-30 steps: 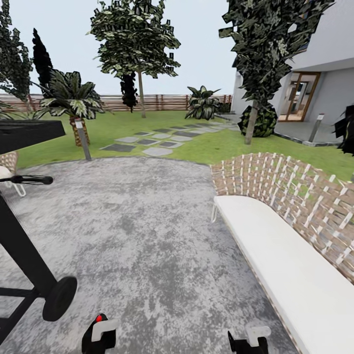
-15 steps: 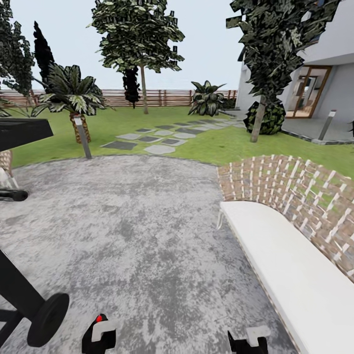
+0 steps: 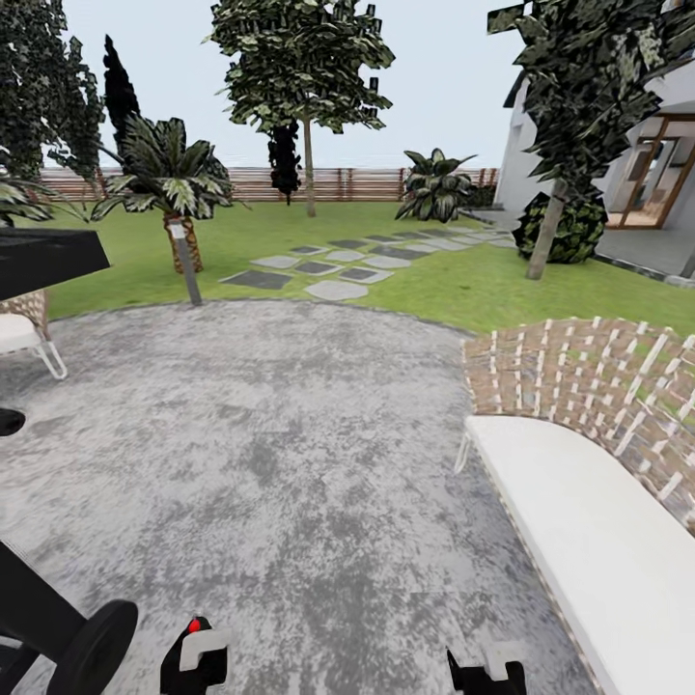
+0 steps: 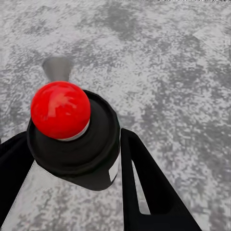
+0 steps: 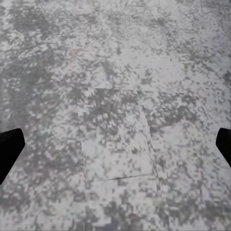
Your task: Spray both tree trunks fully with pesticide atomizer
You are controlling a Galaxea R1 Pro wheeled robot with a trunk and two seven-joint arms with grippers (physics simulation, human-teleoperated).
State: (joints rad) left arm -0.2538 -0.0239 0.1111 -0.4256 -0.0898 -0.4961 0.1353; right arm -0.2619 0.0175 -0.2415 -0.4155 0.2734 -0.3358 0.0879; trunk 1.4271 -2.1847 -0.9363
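Observation:
The pesticide atomizer (image 4: 72, 144), a small dark bottle with a round red top, sits between the black fingers (image 4: 144, 187) of my left gripper (image 4: 72, 139), which is shut on it. In the head view its red top (image 3: 194, 625) peeks above the left gripper (image 3: 193, 649) at the bottom edge. My right gripper (image 3: 487, 669) is low beside it; its wrist view shows the tips far apart over bare floor (image 5: 115, 96), open and empty. One tree trunk (image 3: 309, 179) rises far ahead by the fence. The other tree trunk (image 3: 543, 236) leans at the right, near the house.
A black grill with its wheel (image 3: 92, 645) stands close on the left. A white-cushioned bench (image 3: 589, 541) with a woven back lines the right. Beyond the paving lie lawn, stepping stones (image 3: 333, 275), a palm (image 3: 169, 179) and a post (image 3: 185, 265).
The whole view has shifted: trees, bench and stepping stones slid right in the picture and the grill slipped toward the left edge. Both grippers keep their places, the left one still holding the atomizer.

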